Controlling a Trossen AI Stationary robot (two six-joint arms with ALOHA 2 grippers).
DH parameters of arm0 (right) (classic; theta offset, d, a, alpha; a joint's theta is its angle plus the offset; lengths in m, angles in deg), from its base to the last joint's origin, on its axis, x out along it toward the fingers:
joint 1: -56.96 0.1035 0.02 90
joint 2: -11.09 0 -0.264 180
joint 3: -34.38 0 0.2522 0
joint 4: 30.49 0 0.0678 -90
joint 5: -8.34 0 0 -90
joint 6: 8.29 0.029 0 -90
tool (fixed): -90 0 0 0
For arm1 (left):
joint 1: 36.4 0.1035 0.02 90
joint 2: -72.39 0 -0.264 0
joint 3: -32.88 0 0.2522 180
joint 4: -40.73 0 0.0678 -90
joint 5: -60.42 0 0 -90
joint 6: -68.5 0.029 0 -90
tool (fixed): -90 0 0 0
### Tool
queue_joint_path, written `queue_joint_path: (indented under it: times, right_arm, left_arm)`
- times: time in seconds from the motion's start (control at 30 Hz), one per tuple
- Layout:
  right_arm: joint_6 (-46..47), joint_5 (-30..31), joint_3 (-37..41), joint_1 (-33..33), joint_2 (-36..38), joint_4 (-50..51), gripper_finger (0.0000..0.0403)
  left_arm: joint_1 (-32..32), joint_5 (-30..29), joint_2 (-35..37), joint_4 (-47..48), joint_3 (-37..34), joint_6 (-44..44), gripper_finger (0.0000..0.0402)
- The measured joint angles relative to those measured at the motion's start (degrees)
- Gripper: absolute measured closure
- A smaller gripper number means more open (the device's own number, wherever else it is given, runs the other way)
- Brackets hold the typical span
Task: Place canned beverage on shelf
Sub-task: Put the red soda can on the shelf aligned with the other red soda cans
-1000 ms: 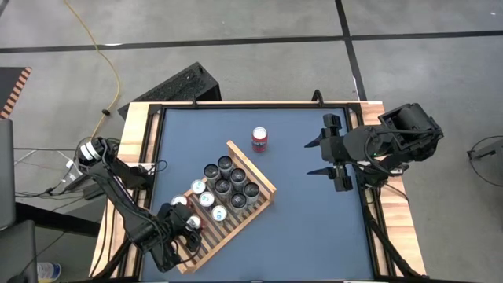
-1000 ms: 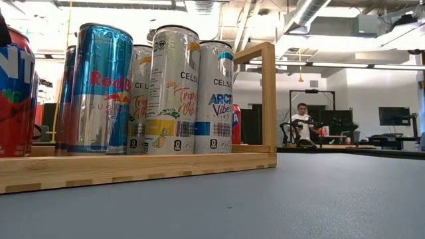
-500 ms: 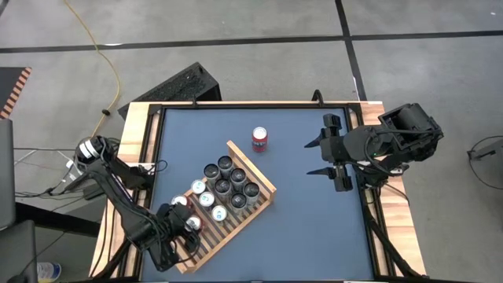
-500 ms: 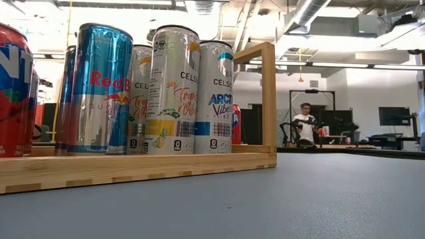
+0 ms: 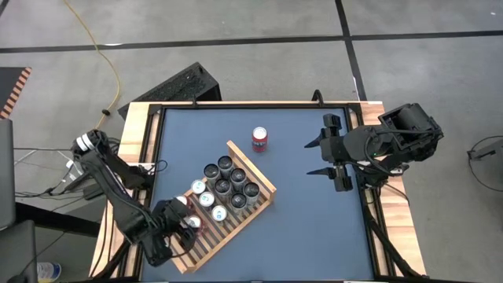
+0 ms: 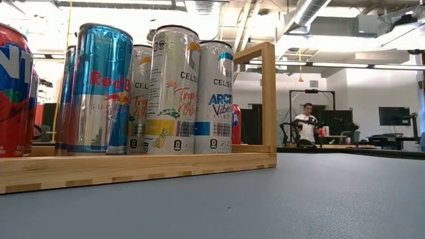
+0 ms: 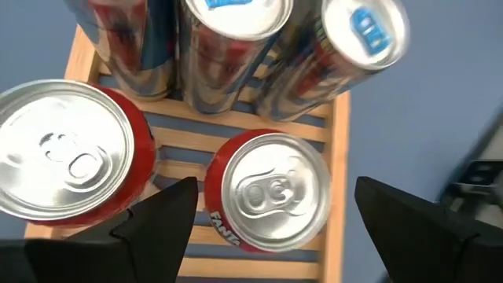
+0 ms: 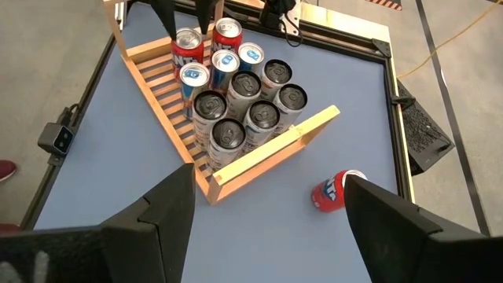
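While the left tool point(image 7: 267, 216) hangs spread wide over the near corner of the shelf point(image 5: 264, 187), its two fingers stand clear on either side of a red Fanta can point(image 7: 273, 191) that is upright on the slats, touching nothing. A second red can point(image 7: 67, 153) sits just beside it, and taller slim cans point(image 5: 228, 182) are packed in rows behind. Out on the blue table point(image 5: 314, 228), one red can point(image 5: 259, 139) stands alone, just off the shelf's far rail and apart from it; this looks like the next one to go in. The right tool point(image 5: 324, 156) waits open near the table's right edge, well apart from that can, and its wrist view shows the can point(image 8: 332, 191) partly hidden behind its right finger. The can should handle as a stiff cylinder, likely full and fairly heavy, with smooth painted metal that could slip. The sensible hold is across the middle of its wall, squarely, not at the rounded rim, and not squeezed hard, since thin sides dent
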Motion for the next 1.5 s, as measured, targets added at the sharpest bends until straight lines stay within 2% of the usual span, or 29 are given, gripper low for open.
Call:
queue_joint_path:
  times: [0.17, 0.33, 0.5, 0.6, 0.7, 0.83, 0.97, 1.03, 1.17, 1.23, 1.4, 1.5]
  right_arm:
    - [-0.5, 0.0, 0.0, 0.0, 0.0, 0.0, 0.0117]
    - [-3.4, 0.1, 0.0, 0.0, 0.0, 0.0, 0.0117]
    - [-4.5, 3.4, 0.0, -1.9, 0.0, 0.0, 0.0117]
    - [-4.6, 6.9, 0.0, -4.6, -0.1, 0.0, 0.0117]
    - [-6.6, 7.7, -0.1, -9.6, -2.3, 0.0, 0.0117]
    - [-12.3, 2.9, 0.1, -17.6, -6.6, -1.4, 0.0117]
    - [-19.3, -8.2, 0.0, -25.7, -10.6, -5.8, 0.0117]
    - [-21.4, -11.8, 0.0, -29.2, -13.1, -7.2, 0.0117]
    - [-24.2, -12.2, 0.0, -35.2, -19.0, -9.2, 0.0117]
    - [-24.1, -14.3, 0.0, -37.5, -21.7, -11.1, 0.0117]
    - [-24.5, -15.4, 0.0, -40.3, -28.5, -10.6, 0.0117]
    - [-24.1, -18.0, 0.0, -41.4, -32.2, -10.1, 0.0117]
  left_arm:
    - [0.3, -1.3, 4.4, 0.2, 0.7, 0.5, 0.0071]
    - [2.9, -2.2, 4.3, 2.5, 7.5, 8.5, 0.0088]
    - [12.0, -3.6, 1.9, 7.5, 17.8, 19.2, 0.012]
    - [17.6, -1.9, 1.5, 6.7, 23.6, 28.3, 0.0131]
    - [21.6, 0.6, 1.5, 4.7, 28.3, 35.4, 0.0135]
    - [22.9, 0.3, 1.5, 4.8, 33.1, 41.2, 0.0136]
    - [22.6, -0.3, 1.5, 4.8, 35.4, 44.0, 0.0136]
    - [22.1, -0.5, 1.5, 4.8, 35.7, 43.9, 0.0136]
    - [20.7, -0.5, 1.5, 4.7, 35.6, 42.0, 0.0136]
    - [20.3, -0.6, 1.5, 4.8, 35.1, 40.5, 0.0136]
    - [19.6, -2.4, 1.5, 4.9, 35.1, 38.0, 0.0136]
    - [19.2, -3.4, 1.5, 4.9, 35.1, 37.3, 0.0136]
